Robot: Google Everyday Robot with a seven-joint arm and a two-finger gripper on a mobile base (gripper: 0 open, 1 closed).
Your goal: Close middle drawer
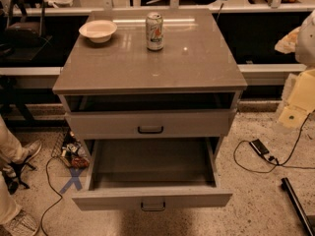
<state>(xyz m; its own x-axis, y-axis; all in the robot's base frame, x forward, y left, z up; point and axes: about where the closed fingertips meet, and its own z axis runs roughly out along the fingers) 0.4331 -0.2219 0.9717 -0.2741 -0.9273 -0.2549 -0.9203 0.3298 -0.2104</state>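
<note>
The grey cabinet [147, 63] stands in the middle of the camera view. Its middle drawer [152, 198] is pulled far out toward me, and its bare inside [150, 161] shows. A small dark loop handle [153, 206] sits at the centre of its front. The upper drawer front [150, 123] above it stands slightly out, with a dark gap under the top. The lowest drawer is hidden beneath the open one. My gripper [294, 109] is a pale cream block at the right edge, right of the cabinet and apart from the drawer.
A white bowl [98, 30] and a drink can [154, 31] stand on the cabinet top. Cables and a small dark device [260, 147] lie on the floor at the right. A person's leg and shoes [19, 154] are at the left. A blue X mark [73, 179] is on the floor.
</note>
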